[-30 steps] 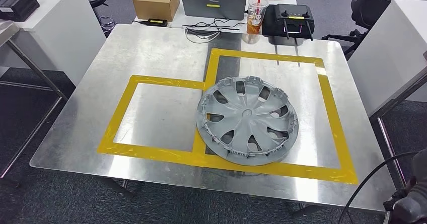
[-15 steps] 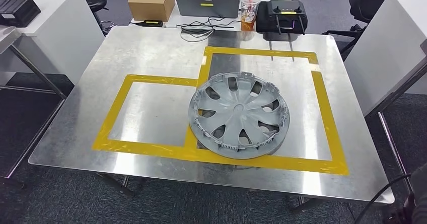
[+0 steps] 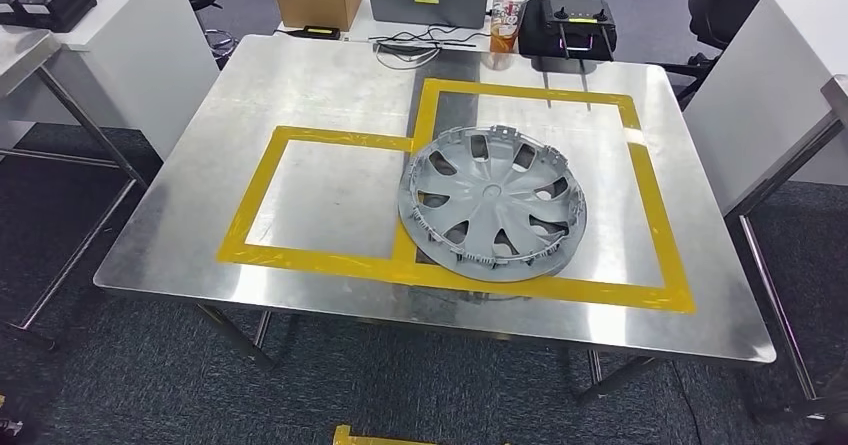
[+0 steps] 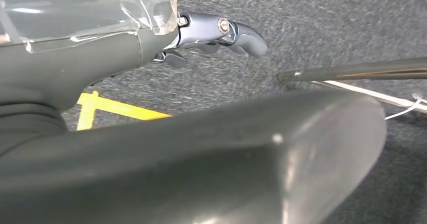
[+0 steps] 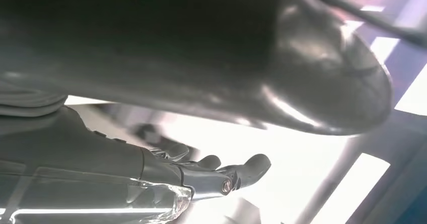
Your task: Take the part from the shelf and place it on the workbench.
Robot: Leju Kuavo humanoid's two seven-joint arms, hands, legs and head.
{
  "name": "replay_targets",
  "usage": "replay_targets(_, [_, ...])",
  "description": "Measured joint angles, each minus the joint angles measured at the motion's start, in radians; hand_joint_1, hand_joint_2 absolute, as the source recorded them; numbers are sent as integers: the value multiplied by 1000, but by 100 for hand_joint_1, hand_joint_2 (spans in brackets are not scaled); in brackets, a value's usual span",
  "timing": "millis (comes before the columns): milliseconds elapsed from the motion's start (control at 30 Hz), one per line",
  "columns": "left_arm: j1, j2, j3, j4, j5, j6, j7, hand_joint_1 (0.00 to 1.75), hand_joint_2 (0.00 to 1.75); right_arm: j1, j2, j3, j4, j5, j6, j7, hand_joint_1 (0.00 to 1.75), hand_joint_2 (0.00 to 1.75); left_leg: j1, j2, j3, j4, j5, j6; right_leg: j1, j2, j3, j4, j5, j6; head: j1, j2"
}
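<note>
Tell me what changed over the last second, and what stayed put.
The head view itself shifted, rising and pulling back, so more floor shows under the workbench; that is the camera moving, not the things. The dark shape at the lower right corner is gone. The wheel cover lies flat on the same corner of the yellow tape, untouched. The left hand and right hand hold nothing.

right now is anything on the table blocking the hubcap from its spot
No. The hubcap already lies flat on the metal table, mostly inside the larger yellow tape square, with nothing visible on or beside it.
</note>
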Motion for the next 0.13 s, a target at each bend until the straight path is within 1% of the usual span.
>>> replay_targets(33, [0, 0, -3, 3, 1, 0, -2, 0, 0, -1, 9, -28, 25, 28, 26, 9, 0, 0, -2, 0, -13, 2, 11, 0, 0, 0, 18, 7, 8, 10, 0, 0])
replay_targets(67, [0, -1, -5, 7, 1, -1, -4, 0, 0, -4, 18, -56, 53, 63, 57, 17, 0, 0, -3, 0, -25, 4, 20, -1, 1, 0, 54, -22, 28, 20, 0, 0])
replay_targets(100, [0, -1, -6, 11, 0, -3, -8, 0, 0, -8, 28, -89, 86, 107, 90, 19, 0, 0, -3, -1, -38, 10, 27, -4, 1, 0, 108, -90, 49, 27, 0, 0])
replay_targets(133, [0, -2, -6, 14, 0, -4, -10, 0, 0, -11, 33, -105, 103, 127, 106, 20, 0, 0, -3, -1, -44, 12, 31, -5, 1, -1, 137, -128, 62, 31, 0, 0])
